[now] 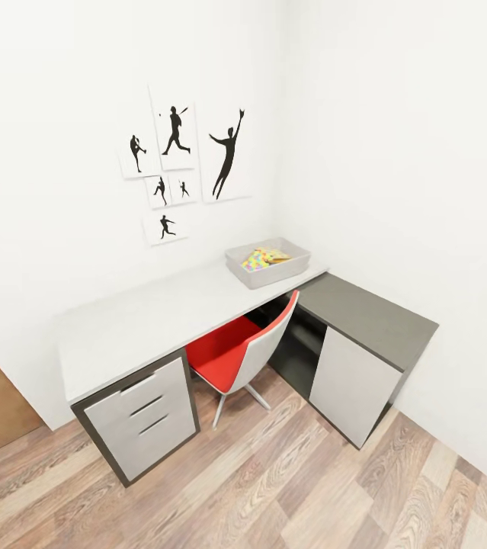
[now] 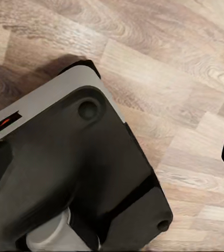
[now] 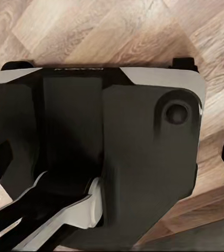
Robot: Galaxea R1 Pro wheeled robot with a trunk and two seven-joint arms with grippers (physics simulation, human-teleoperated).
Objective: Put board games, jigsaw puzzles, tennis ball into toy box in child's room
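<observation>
Toy box (image 1: 267, 263) sits at table (image 1: 144, 316) back corner beside dark wing, jigsaw puzzles (image 1: 262, 258) already inside. Red chair (image 1: 245, 354) tucked under table edge. Wrist cameras face robot base (image 3: 117, 147) and plank floor (image 2: 185, 68); gripper openings: cannot tell.

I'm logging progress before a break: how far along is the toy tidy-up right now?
Partly done, it seems. The toy box on the table already holds at least one multicoloured jigsaw puzzle; what else lies inside is too small to tell. The bare tabletop carries no loose toys. Nothing appears in hand: both wrist views look down at the robot's base and wood floor. Any remaining board games still need fetching.
</observation>
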